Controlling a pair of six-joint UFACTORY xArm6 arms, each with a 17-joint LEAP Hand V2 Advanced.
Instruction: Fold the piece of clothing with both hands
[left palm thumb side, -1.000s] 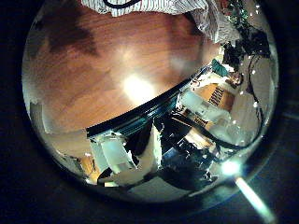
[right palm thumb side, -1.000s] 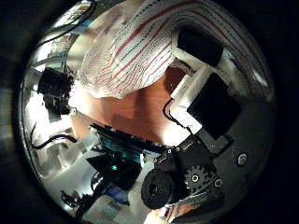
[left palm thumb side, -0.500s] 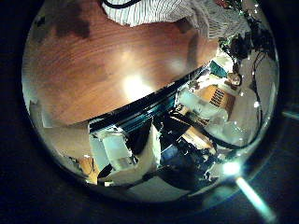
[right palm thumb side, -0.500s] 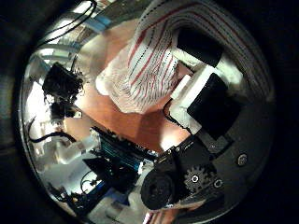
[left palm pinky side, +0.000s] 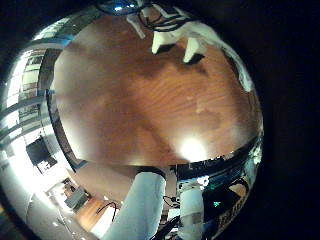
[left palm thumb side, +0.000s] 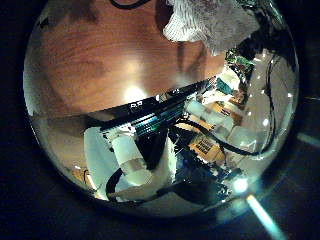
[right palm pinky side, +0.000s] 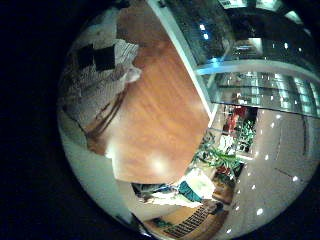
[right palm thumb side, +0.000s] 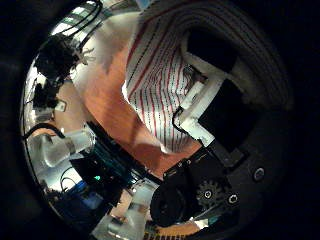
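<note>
A piece of clothing (right palm thumb side: 165, 75) of white cloth with thin stripes is seen close against the right hand (right palm thumb side: 215, 100) in the right thumb side palm view, where it fills much of the picture and hangs over the wooden table (right palm thumb side: 115, 110). The hand's black and white fingers (right palm thumb side: 205, 60) are laid across the cloth and curled onto it, so the garment is gripped by the right hand and gathered in folds beneath them. In the right little finger side palm view the same striped cloth (right palm pinky side: 95, 85) is shown bunched at the table's (right palm pinky side: 160, 115) edge, beside dark parts of a hand. In the left thumb side palm view a crumpled part of the garment (left palm thumb side: 205, 22) is seen hanging above the table (left palm thumb side: 100, 60), well apart from that palm. The left hand's pale fingers (left palm pinky side: 185, 40) are seen in the left little finger side palm view, reaching over bare wood (left palm pinky side: 150, 100); they appear straight and nothing is held by them. The left palm is held above the table surface.
</note>
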